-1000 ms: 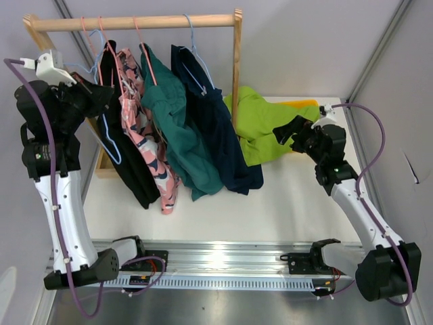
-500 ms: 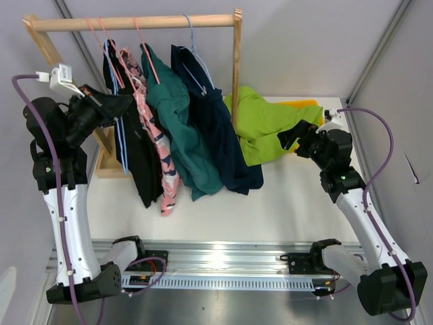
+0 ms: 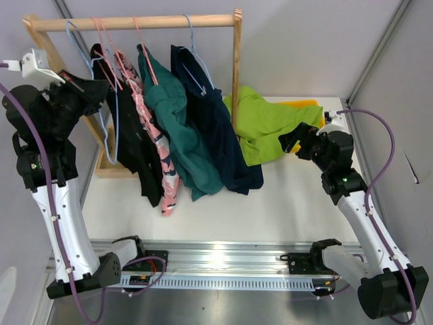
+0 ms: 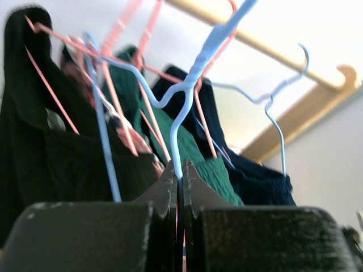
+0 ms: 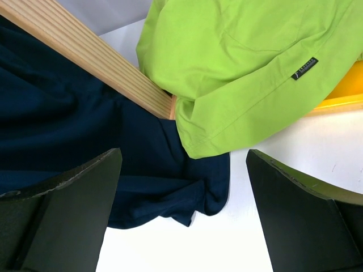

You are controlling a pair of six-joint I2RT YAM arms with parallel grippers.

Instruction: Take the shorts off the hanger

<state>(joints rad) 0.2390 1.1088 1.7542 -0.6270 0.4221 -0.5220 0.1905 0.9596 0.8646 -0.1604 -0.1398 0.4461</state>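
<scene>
The left end effector [image 3: 97, 87] is up at the left end of the wooden clothes rail [image 3: 169, 22], fingers pinched shut on the thin light-blue wire hanger [image 4: 187, 96]. The left wrist view shows the wire clamped right between the tips. The black shorts [image 3: 135, 156], first garment in the row, hang just beside that hanger. They ride not on it but on the pink wire hanger [image 3: 116, 62] next to it.

Looks like the hanger-handling step: the hanger is gripped, and no shorts hang on it. Next, by my reading, the hanger needs to be hung on the rail's left end and let go.

The right end effector [image 3: 300, 135] is spread wide and empty, hovering near the lime-green shorts [image 3: 264, 122] that lie on the white bench [image 3: 270, 203], well apart from the rail's left end.

Against half a second ago, the left arm has swung up and to the left. The blue hook now appears at the rail's left end, and the black shorts have swung left with it. The right arm has barely moved.
</scene>
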